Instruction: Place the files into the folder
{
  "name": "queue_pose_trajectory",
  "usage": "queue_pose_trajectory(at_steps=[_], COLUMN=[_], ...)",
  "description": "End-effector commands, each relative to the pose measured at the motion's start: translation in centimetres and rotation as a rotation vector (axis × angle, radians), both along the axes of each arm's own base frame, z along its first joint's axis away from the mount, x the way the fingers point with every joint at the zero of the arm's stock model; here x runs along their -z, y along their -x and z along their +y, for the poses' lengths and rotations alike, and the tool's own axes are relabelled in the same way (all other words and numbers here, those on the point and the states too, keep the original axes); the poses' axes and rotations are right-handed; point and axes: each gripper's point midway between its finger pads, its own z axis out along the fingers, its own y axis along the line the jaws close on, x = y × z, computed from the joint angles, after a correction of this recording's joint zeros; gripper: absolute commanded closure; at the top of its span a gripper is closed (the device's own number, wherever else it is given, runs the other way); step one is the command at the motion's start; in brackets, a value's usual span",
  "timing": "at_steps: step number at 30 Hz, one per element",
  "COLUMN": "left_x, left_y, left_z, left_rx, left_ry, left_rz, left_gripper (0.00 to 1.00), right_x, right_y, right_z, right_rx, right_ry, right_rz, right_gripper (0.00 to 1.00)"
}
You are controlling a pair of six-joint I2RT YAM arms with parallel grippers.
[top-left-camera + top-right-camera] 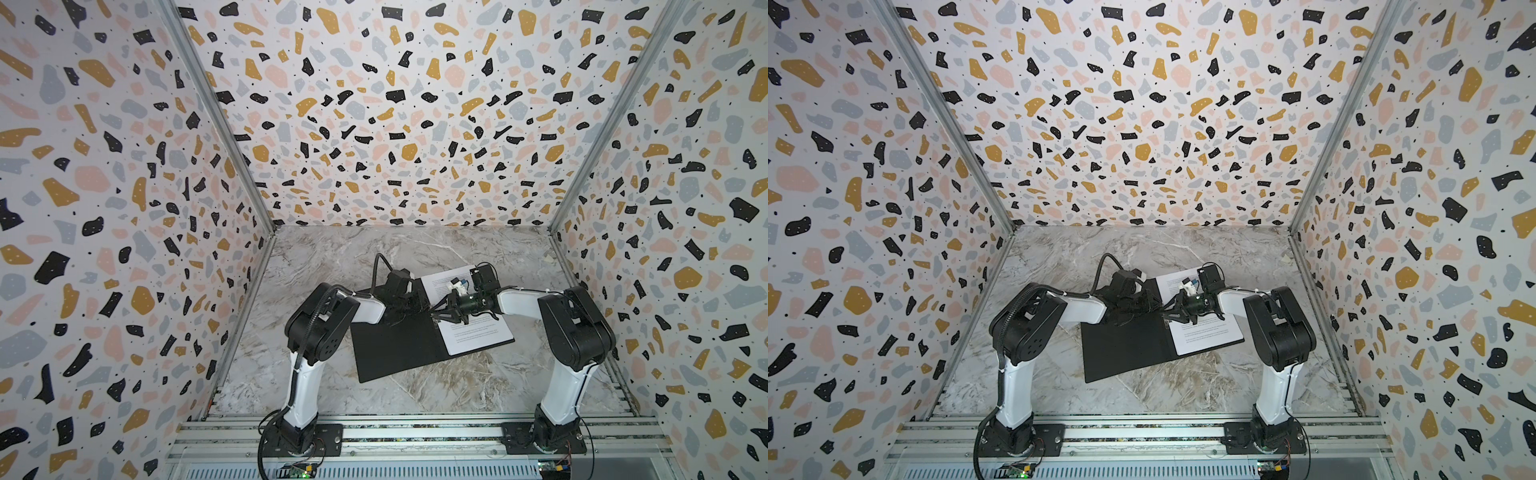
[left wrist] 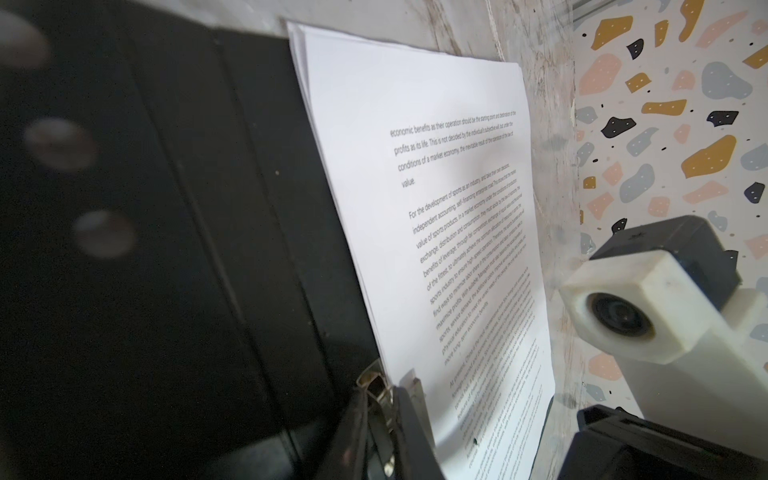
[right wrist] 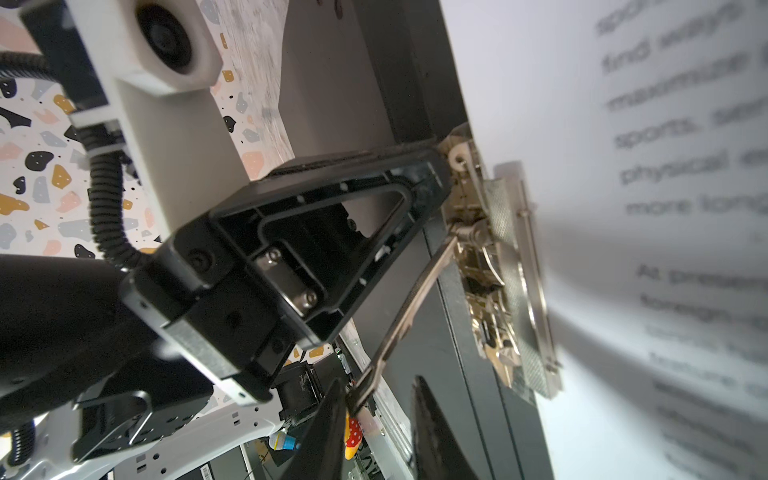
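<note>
**Right gripper** (image 3: pixel 378 386): bottom centre of the right wrist view. Jaws apart, with the metal tip of the clip lever (image 3: pixel 415 299) standing between them against one finger.

**Left gripper** (image 2: pixel 380 390): bottom centre of the left wrist view. Jaws nearly together, pinched on one end of the metal spine clip (image 3: pixel 490 266).

**Files** (image 2: pixel 415 166): white stack, printed text uppermost, lying on the right half of the folder (image 2: pixel 166 249). The spine-side edge appears tucked under the spine clip.

**Folder**: open, black inside up, lower middle in both top views, on the marble table (image 1: pixel 415 257).

**Handling note**: the step in hand is probably swinging the clip lever. Close squarely on its tip and follow its arc. Brace the spine clip with the left gripper so the files do not skew.
</note>
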Motion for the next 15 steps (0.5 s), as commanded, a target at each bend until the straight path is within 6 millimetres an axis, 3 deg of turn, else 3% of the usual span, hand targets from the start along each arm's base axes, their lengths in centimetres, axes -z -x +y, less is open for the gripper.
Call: queue_pose_trajectory(at_steps=[1,15], left_x=[2.9,3.7], left_y=[1.2,1.4], left_z=[0.4,0.4], left_rx=[0.018,0.028], left_ry=[-0.061,-0.060], left_rz=[0.055,0.070], left_gripper=[0.84,0.84], right_x=[-0.1,1.9], right_y=[0.2,1.8], right_z=[0.2,-0.8], right_rx=[-0.011,0.001], right_ry=[-0.007,-0.005], right_rz=[-0.003,0.025], right_gripper=[0.75,0.92])
